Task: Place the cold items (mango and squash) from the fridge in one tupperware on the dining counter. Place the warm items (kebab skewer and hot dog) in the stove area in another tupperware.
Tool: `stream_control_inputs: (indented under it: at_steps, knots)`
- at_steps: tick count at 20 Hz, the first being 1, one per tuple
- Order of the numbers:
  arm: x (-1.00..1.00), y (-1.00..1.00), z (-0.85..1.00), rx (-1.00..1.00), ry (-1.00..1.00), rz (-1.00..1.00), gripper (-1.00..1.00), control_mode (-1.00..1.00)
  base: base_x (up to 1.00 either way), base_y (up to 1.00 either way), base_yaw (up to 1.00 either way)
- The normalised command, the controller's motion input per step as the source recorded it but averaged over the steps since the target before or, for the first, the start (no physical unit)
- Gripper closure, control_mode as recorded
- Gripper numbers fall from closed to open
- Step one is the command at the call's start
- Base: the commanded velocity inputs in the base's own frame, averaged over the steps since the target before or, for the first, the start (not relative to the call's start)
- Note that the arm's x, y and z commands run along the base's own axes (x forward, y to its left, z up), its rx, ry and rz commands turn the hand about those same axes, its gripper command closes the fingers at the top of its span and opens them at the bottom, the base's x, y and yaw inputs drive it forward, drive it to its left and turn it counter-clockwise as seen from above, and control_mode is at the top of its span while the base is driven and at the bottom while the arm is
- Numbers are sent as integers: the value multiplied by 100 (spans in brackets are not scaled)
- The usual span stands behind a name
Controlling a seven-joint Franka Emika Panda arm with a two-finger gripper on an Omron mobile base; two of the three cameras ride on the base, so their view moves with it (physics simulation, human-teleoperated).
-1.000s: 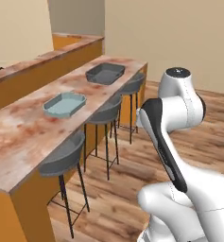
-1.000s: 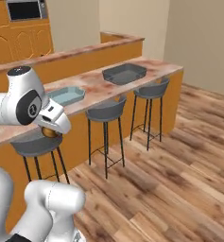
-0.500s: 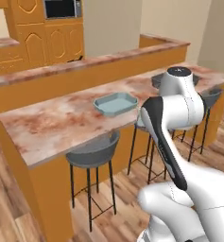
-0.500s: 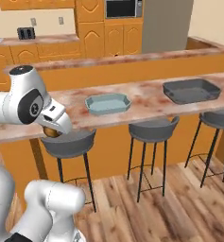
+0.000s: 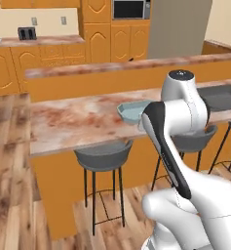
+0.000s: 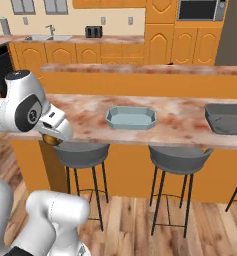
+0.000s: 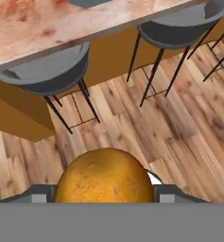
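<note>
Pale blue tupperware (image 6: pixel 131 118) and dark grey tupperware (image 6: pixel 228 119) hold nothing.

On the dining counter (image 6: pixel 90 112) sat two trays, one pale blue tupperware (image 6: pixel 131 118) and one dark grey tupperware (image 6: pixel 227 119); below stood three grey stools (image 6: pixel 82 153).

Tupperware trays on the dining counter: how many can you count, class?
2. The pale blue tray sits mid-counter; the dark grey tray lies further right, cut off by the picture edge. Others may lie out of view.
</note>
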Motion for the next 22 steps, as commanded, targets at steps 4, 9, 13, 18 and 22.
stream_control_inputs:
  at_steps: [4, 9, 13, 18, 22]
  knots:
    - [0, 0, 0, 0, 0, 0, 100, 100, 54, -30, 30]
    - [0, 0, 0, 0, 0, 0, 100, 100, 69, -48, 4]
    - [0, 0, 0, 0, 0, 0, 100, 100, 68, -46, -9]
    - [0, 0, 0, 0, 0, 0, 100, 100, 63, 2, -24]
    - [0, 0, 0, 0, 0, 0, 100, 100, 55, 6, -5]
